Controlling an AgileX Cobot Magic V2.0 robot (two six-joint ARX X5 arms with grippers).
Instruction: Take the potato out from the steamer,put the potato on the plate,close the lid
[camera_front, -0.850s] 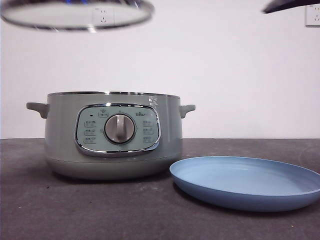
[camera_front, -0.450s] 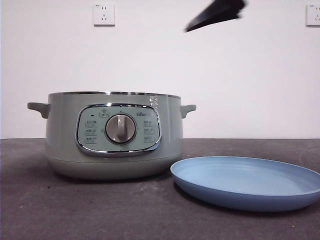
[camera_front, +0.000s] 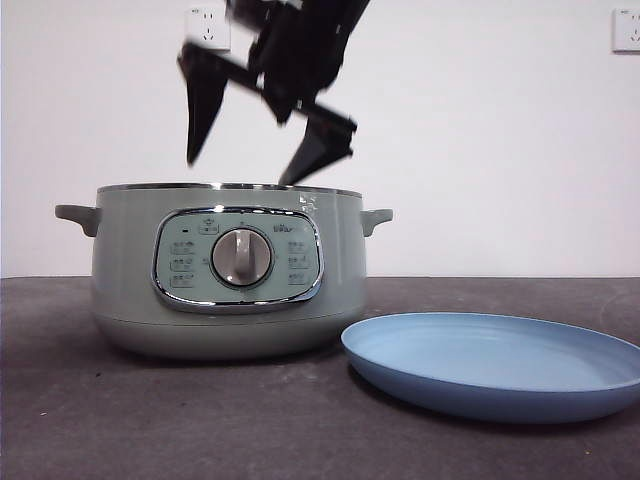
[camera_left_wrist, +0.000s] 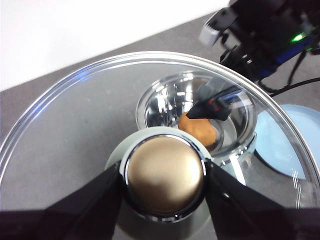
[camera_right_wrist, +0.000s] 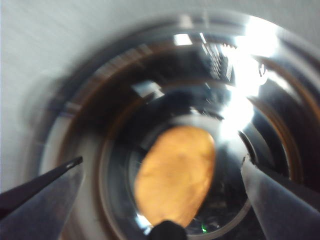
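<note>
Potato (camera_right_wrist: 175, 175) lies at the bottom of the open steamer (camera_front: 228, 270), and in our right wrist view it sits between our right gripper's (camera_right_wrist: 162, 172) two jaws and below them, orange-brown against the shiny inner bowl, not touched by either jaw. Those jaws are spread wide. In the front view this same gripper (camera_front: 255, 150) hangs just above the steamer's chrome rim, one jaw tip close to the rim and the other a little higher; the picture is blurred there, so we cannot tell whether a tip has passed the rim. Our left gripper (camera_left_wrist: 164, 207) holds the lid (camera_left_wrist: 75, 125) by its knob (camera_left_wrist: 165, 175), one jaw pressed to each side of the chrome-topped knob. Through the lid's glass we see the steamer underneath with the potato inside, and the right arm's dark tip over the opening. Beyond the lid's edge a part of the light-blue plate (camera_left_wrist: 287, 145) shows. In the front view the plate (camera_front: 495, 365) rests on the dark table (camera_front: 200, 420) just beside the steamer, bare.
</note>
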